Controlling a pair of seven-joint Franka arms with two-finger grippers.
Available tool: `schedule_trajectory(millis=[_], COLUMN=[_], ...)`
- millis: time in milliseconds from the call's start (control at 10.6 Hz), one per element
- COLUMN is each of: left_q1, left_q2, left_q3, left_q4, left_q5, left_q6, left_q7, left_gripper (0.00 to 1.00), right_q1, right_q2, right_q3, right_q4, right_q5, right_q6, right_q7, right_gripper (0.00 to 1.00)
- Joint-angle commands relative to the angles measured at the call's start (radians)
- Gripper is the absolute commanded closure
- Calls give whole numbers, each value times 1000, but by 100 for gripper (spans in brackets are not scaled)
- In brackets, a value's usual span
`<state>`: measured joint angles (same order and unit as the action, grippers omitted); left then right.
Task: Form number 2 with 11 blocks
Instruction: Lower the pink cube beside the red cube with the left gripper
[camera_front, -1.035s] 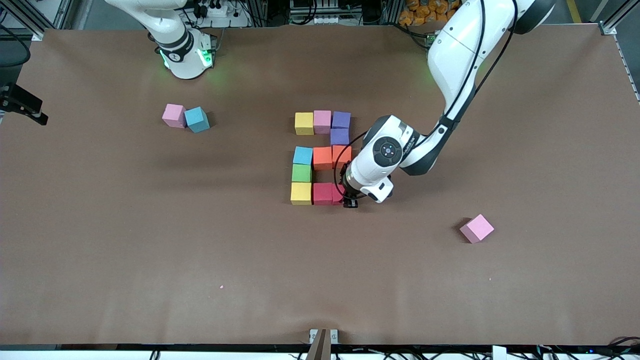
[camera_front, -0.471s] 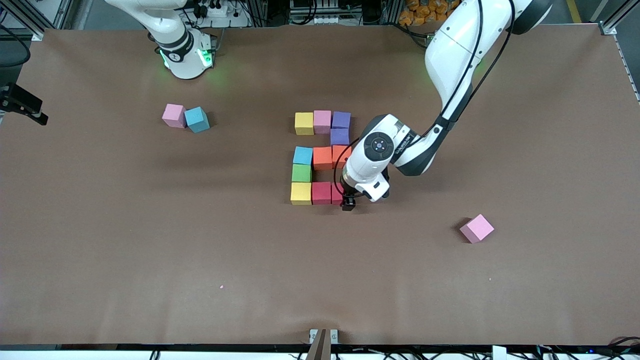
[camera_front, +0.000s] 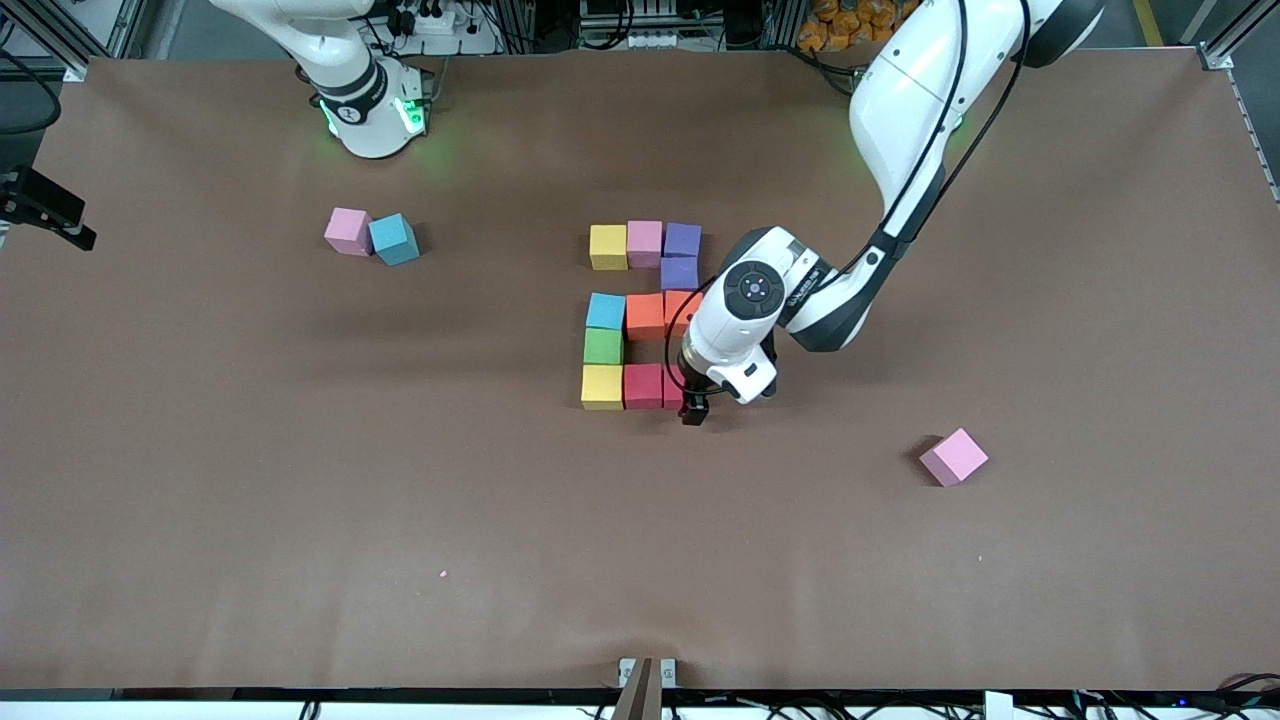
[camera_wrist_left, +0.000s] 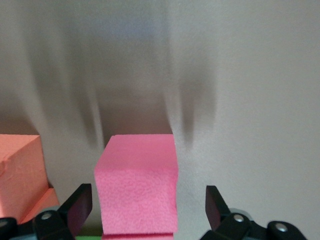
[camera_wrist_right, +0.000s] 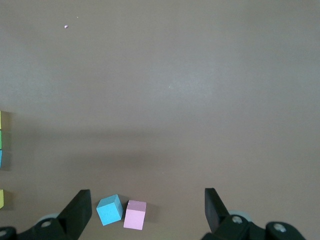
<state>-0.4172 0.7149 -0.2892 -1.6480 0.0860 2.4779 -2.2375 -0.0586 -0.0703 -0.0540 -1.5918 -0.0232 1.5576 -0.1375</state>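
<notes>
The number 2 (camera_front: 644, 315) lies at mid-table, made of coloured blocks: yellow, pink and purple on the row nearest the robots, a purple one (camera_front: 679, 272), then blue, orange and orange, a green one (camera_front: 603, 346), and yellow (camera_front: 601, 386) and red (camera_front: 644, 386) on the row nearest the camera. My left gripper (camera_front: 692, 403) is down at the end of that row, open around a second red block (camera_wrist_left: 137, 182). Its fingers (camera_wrist_left: 79, 207) stand clear of the block on both sides. My right gripper (camera_wrist_right: 145, 210) waits high over the table, open and empty.
A loose pink cube (camera_front: 348, 231) and a teal cube (camera_front: 394, 239) touch each other toward the right arm's end, and the right wrist view shows that pink cube (camera_wrist_right: 135, 214) too. Another pink cube (camera_front: 954, 457) lies alone toward the left arm's end, nearer the camera.
My left gripper has opened and let go of the red block, which now rests on the table beside the other red one. The left wrist shifted slightly. The right arm has not moved.
</notes>
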Motion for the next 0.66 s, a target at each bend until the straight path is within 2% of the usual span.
schedule_trajectory(millis=[0,282,565], left_q1=[-8,0,43], left_q2=[-84,-147,-225], left_q3=[7,10,7], left_q4=[-9,-6,5], left_q5=[26,55,87], left_q6=[-100,-177,-307], left_q7=[7,106,389], left_gripper=[0,0,0], right_q1=[-1,2,3], right_q2=[11,12,14], right_q3=[0,2,3], right_q4=[23,21,18], right_q5=[2,3,5], right_q6=[-10,-10,-13], right_q7=[-4,-5,-5], right_gripper=[0,0,0])
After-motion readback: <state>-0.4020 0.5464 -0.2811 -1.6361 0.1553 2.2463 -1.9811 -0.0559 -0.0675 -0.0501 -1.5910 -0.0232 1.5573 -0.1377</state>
